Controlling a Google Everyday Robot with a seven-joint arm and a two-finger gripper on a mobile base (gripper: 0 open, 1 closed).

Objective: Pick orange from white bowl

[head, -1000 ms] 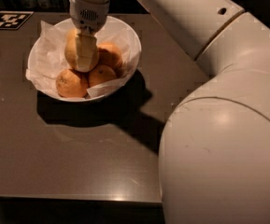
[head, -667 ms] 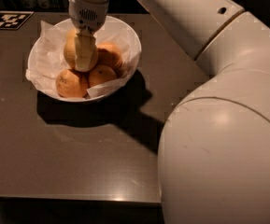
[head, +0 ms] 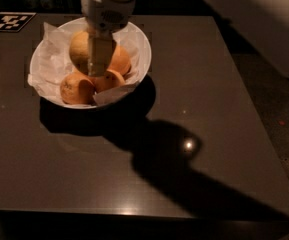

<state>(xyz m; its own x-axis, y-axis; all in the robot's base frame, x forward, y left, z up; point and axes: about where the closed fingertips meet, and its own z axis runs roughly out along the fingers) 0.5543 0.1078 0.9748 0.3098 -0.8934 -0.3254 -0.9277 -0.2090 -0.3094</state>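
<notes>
The white bowl (head: 140,44), lined with crumpled white paper, stands at the table's back left. The orange (head: 80,50), large, round and pale yellow-orange, sits high in the bowl above the smaller, deeper-orange fruits (head: 76,88). My gripper (head: 90,64) comes straight down from the top of the view over the bowl and is shut on the orange. One finger (head: 98,55) runs down the orange's right side. The other finger is hidden behind the fruit.
A black-and-white marker tag (head: 8,21) lies flat at the table's back left corner. The dark table (head: 184,134) stretches to the front and right, crossed by the arm's shadow. The table's right edge drops to the floor (head: 274,99).
The arm's large white elbow has left the right side of the view, but a white link still fills the upper right corner. The gripper and the orange stay at about the same spot over the bowl.
</notes>
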